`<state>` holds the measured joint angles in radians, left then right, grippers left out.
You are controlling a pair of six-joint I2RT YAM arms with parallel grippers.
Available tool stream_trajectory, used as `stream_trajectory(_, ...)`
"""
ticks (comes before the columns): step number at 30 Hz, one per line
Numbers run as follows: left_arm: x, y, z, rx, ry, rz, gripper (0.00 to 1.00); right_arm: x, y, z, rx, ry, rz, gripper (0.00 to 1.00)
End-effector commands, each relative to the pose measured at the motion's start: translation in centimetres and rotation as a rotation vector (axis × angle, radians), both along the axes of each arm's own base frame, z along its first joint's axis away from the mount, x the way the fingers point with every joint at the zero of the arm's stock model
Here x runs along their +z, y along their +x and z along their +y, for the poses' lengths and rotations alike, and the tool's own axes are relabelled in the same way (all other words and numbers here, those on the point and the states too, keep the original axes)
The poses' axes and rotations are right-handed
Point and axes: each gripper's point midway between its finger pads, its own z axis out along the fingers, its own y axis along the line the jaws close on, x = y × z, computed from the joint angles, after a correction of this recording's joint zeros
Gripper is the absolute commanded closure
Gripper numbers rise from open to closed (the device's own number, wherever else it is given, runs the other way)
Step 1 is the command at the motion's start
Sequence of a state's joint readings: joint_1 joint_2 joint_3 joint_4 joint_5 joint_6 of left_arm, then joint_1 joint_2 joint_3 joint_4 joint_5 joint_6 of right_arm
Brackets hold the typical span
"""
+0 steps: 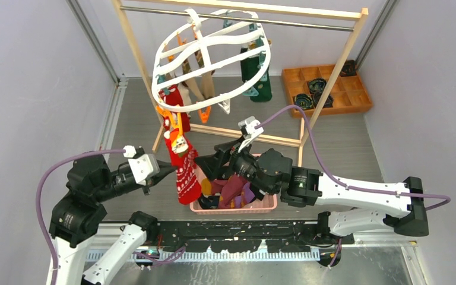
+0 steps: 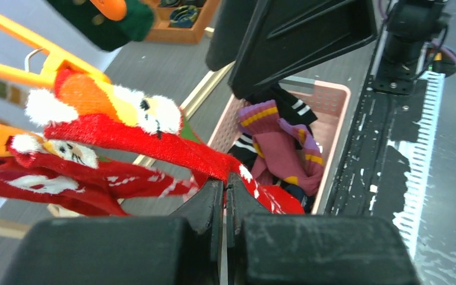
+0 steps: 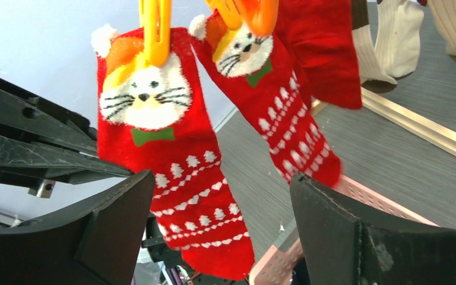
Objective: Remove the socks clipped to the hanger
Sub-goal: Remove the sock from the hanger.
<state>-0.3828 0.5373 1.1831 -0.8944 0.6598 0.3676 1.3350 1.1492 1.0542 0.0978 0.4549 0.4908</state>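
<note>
Left tool (image 2: 225, 189) on sock (image 2: 154, 148); grey table (image 1: 344, 142), lilac walls (image 1: 29, 77)

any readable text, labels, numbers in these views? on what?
None readable.
The red socks carry only pictures (cat faces, green bows, rows of white trees) and no letters.
The hanger, basket and tray show no marking that can be made out.

The red socks (image 1: 185, 175) hang low on the left. The pink basket (image 1: 231, 209) sits near. There is room over the surface (image 1: 356, 142) on the right.
</note>
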Motion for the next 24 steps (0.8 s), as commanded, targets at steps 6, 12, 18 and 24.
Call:
stream_trajectory(6, 0.9, -2.3, -2.1, -0.198, -0.038, 0.050, 1.00, 6.8, -1.0, 1.4, 0.065, 0.205, -0.068, 0.10)
stream_trajectory(12, 0.1, -1.3, -2.0, -0.177, -0.027, -0.003, 1.00, 8.7, 0.5, 2.1, -0.103, 0.140, -0.110, 0.12)
stream_trajectory(18, -0.7, -0.7, -1.6, -0.147, -0.009, -0.083, 1.00, 10.0, 0.9, 3.0, -0.279, 0.038, -0.116, 0.16)
stream_trajectory(24, -1.1, -0.5, -1.4, -0.147, 0.015, -0.163, 1.00, 10.3, 1.7, 4.6, -0.335, -0.070, -0.092, 0.23)
